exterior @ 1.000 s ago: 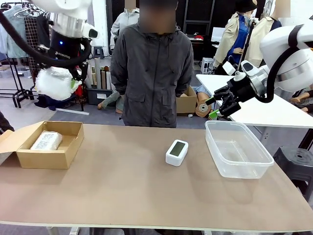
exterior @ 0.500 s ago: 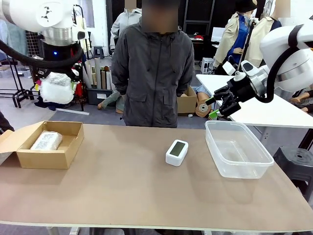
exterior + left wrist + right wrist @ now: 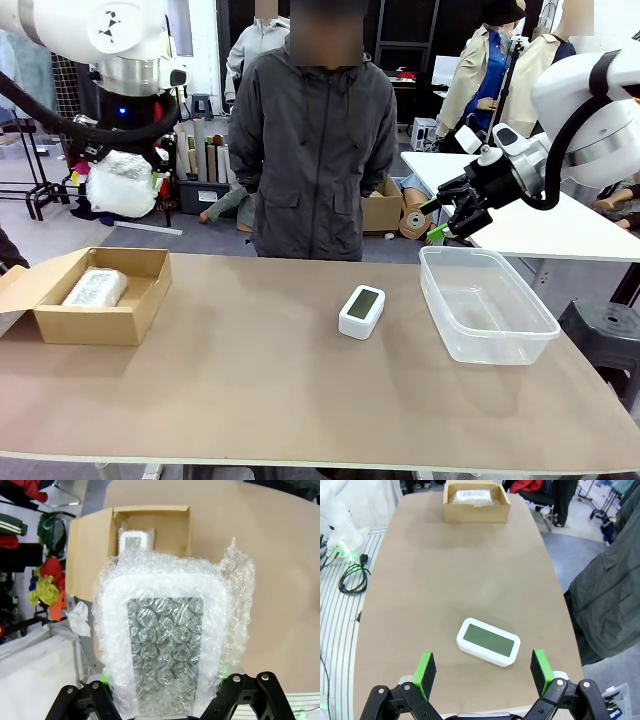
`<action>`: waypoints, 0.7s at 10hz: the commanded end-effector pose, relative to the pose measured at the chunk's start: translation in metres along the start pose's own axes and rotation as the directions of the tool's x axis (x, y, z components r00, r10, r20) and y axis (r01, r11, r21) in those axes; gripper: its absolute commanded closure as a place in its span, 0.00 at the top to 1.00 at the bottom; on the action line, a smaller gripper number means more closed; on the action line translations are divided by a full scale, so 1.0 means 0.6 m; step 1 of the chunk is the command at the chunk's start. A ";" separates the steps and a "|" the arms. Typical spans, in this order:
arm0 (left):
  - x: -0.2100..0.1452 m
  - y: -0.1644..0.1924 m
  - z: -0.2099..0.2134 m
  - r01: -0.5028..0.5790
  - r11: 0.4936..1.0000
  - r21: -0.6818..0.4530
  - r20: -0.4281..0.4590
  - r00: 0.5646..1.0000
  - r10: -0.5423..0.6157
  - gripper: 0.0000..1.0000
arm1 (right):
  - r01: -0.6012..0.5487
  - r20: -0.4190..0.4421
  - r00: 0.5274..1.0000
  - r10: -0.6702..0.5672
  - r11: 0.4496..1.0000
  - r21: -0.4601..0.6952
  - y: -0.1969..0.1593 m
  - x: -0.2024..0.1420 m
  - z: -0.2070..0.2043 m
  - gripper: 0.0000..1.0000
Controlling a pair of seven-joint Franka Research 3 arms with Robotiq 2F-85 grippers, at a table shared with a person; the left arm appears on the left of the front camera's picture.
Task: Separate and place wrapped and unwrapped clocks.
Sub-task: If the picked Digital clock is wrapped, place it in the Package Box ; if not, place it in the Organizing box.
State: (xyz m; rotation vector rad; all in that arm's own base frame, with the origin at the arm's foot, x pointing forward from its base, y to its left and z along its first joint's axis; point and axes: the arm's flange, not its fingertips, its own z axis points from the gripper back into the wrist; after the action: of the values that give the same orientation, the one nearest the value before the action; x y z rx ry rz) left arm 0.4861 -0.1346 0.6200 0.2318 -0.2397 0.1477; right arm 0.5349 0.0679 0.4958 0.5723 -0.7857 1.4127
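Aloft, left tool clamps bubble-wrapped clock; right tool gapes empty.

- The white left robot arm is swinging round, and its upper joint is turning to face the camera.
- The whitish bubble-wrapped clock bundle, clamped in the left gripper, is sinking slightly and drifting right, high above the brown cardboard box.
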 end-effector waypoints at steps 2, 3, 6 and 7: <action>0.026 0.053 -0.084 -0.037 0.998 -0.043 -0.058 0.998 0.034 0.00 | -0.007 -0.004 1.000 0.007 1.000 -0.008 0.001 0.001 0.003 1.00; 0.030 0.068 -0.114 -0.029 0.999 -0.029 -0.059 0.998 0.028 0.00 | -0.007 -0.004 1.000 0.007 1.000 -0.008 0.001 0.001 0.003 1.00; 0.026 0.101 -0.212 0.007 0.990 -0.140 -0.119 0.993 -0.024 0.00 | -0.007 -0.004 1.000 0.007 1.000 -0.008 0.001 0.001 0.003 1.00; 0.022 0.103 -0.239 0.015 0.984 -0.177 -0.108 0.994 -0.035 0.00 | -0.007 -0.004 1.000 0.007 1.000 -0.008 0.001 0.001 0.003 1.00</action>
State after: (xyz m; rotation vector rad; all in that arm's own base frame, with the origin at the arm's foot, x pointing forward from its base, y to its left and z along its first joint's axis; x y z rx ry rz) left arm 0.5261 -0.0427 0.5087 0.1100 -0.1238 0.1489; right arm 0.5349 0.0678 0.4959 0.5721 -0.7859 1.4126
